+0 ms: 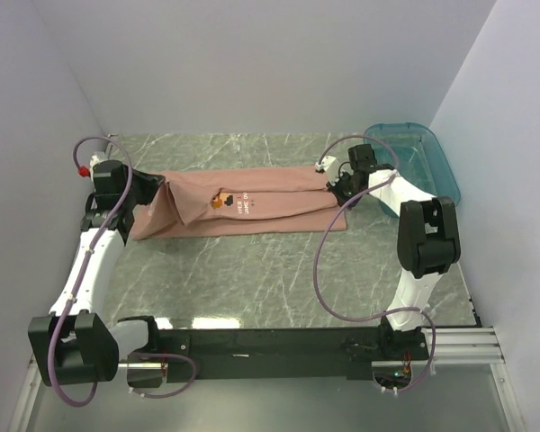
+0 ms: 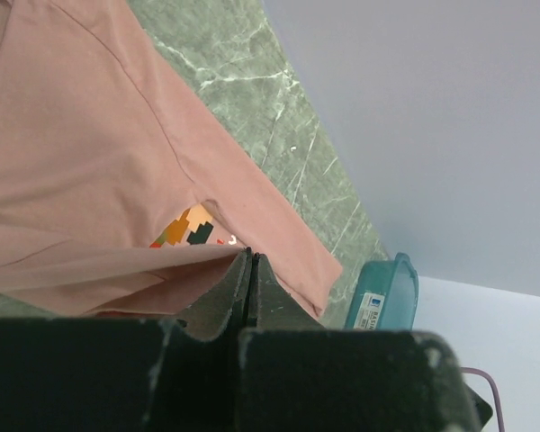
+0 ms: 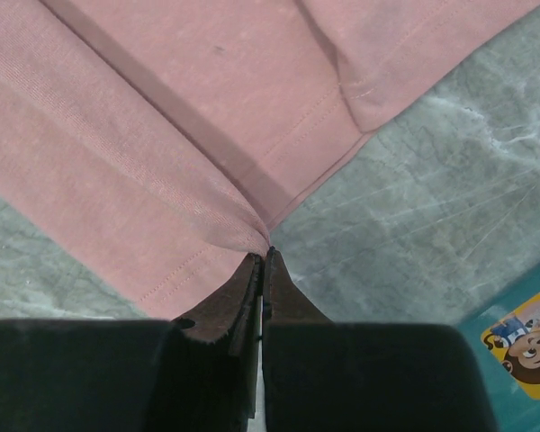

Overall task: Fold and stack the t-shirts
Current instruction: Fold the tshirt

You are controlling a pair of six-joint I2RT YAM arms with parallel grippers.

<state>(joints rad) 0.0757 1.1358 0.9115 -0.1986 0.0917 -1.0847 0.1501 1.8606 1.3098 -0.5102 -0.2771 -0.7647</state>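
One salmon-pink t-shirt (image 1: 252, 205) stretches across the far half of the marble table, folded lengthwise, with part of its pixel print (image 1: 223, 201) showing at a fold. My left gripper (image 1: 155, 186) is shut on the shirt's left end and holds that edge well up off the table. In the left wrist view the cloth (image 2: 90, 180) runs into the shut gripper (image 2: 249, 256). At the shirt's right end, my right gripper (image 1: 338, 186) is shut on it. The right wrist view shows a gathered fold of cloth (image 3: 162, 153) pinched at the gripper (image 3: 266, 254) tips.
A teal plastic tub (image 1: 418, 162) stands at the far right corner, just beyond the right arm; its labelled end (image 2: 378, 301) appears in the left wrist view. White walls enclose the table on three sides. Bare marble (image 1: 252, 279) lies between the shirt and the arm bases.
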